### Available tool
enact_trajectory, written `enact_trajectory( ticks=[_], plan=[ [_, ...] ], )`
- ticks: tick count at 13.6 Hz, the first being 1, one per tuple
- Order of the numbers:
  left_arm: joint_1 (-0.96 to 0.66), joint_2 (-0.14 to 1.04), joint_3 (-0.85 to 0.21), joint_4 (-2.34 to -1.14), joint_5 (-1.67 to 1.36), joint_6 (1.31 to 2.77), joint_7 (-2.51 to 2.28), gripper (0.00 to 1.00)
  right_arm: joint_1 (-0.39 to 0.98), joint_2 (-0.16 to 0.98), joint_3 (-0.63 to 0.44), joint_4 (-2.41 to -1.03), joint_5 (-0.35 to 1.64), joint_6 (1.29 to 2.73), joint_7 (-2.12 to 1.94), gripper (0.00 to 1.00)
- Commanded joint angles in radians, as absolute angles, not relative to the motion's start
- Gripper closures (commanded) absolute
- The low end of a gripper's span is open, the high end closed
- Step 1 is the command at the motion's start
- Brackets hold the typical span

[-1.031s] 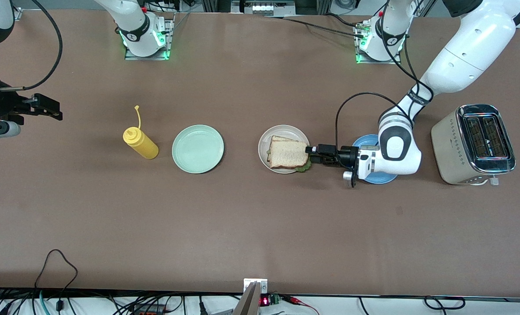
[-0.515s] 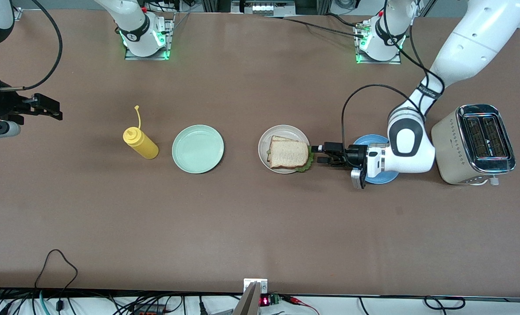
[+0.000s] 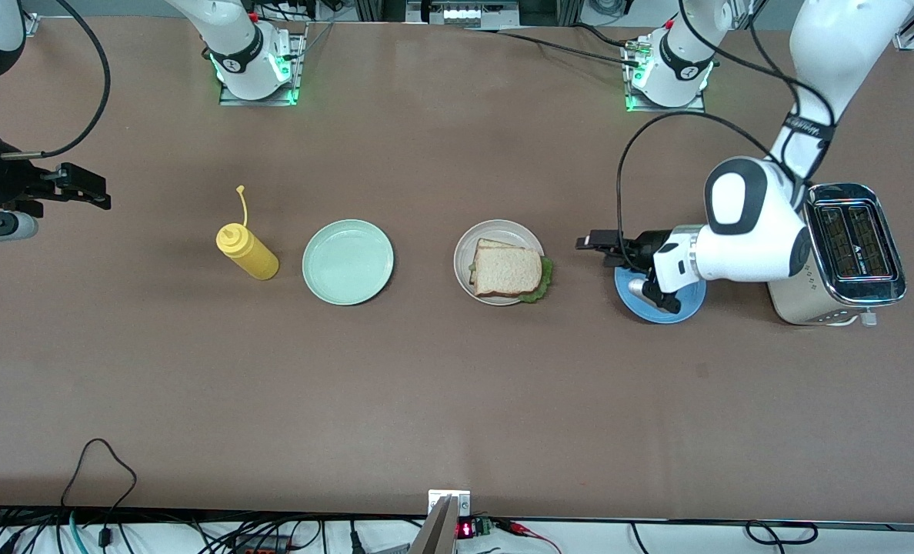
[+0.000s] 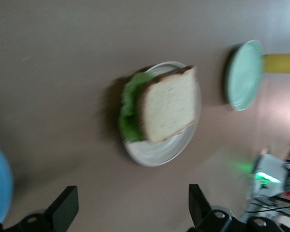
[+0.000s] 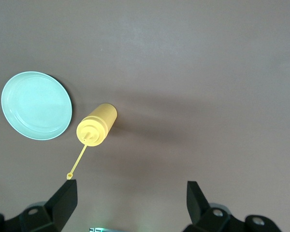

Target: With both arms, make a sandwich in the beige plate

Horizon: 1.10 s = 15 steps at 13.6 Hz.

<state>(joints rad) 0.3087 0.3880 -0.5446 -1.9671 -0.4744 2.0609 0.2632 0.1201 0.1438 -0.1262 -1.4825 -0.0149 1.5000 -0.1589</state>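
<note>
Both claws wide open, empty: left claw (image 3: 592, 245) beside blue plate (image 3: 661, 308), half hidden; right claw (image 3: 80, 190) waiting.

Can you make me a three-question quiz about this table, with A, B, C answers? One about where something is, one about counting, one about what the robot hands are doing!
1. Where is the sandwich?
A. On the beige plate
B. On the mint-green plate
C. In the toaster

2. How many plates are on the table?
A. One
B. Two
C. Three

3. What is the left gripper doing?
A. Squeezing the sandwich
B. Open and holding nothing
C. Holding the yellow bottle

Answers:
1. A, the bread and lettuce lie on the beige plate.
2. C, there are beige, mint-green and blue plate.
3. B, its fingers are apart over the table between the beige and blue plates. The right gripper, waiting at its end of the table, is open too.
</note>
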Motion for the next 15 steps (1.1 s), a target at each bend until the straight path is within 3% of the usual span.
enact_trajectory(
  ticks=[1, 7, 9, 12, 15],
  plan=[
    [0.307, 0.316, -0.54, -1.932, -0.199, 1.929, 0.034, 0.0, 0.118, 0.123, -0.121, -1.499, -0.015, 1.486, -0.156, 0.0],
    [0.299, 0.269, -0.516, -1.832, -0.08, 1.796, -0.012, 0.0, 0.118, 0.121, -0.121, -1.502, -0.014, 1.485, -0.156, 0.0],
    [0.231, 0.229, -0.403, -1.783, -0.031, 1.798, -0.044, 0.0, 0.12, 0.12, -0.121, -1.502, -0.015, 1.483, -0.155, 0.0],
    [0.036, 0.216, -0.101, -1.627, -0.023, 1.795, -0.046, 0.0, 0.121, 0.117, -0.121, -1.505, -0.014, 1.485, -0.156, 0.0],
    [0.025, 0.164, -0.035, -1.546, -0.025, 1.755, -0.046, 0.0, 0.12, 0.104, -0.121, -1.523, -0.011, 1.494, -0.156, 0.0]
  ],
)
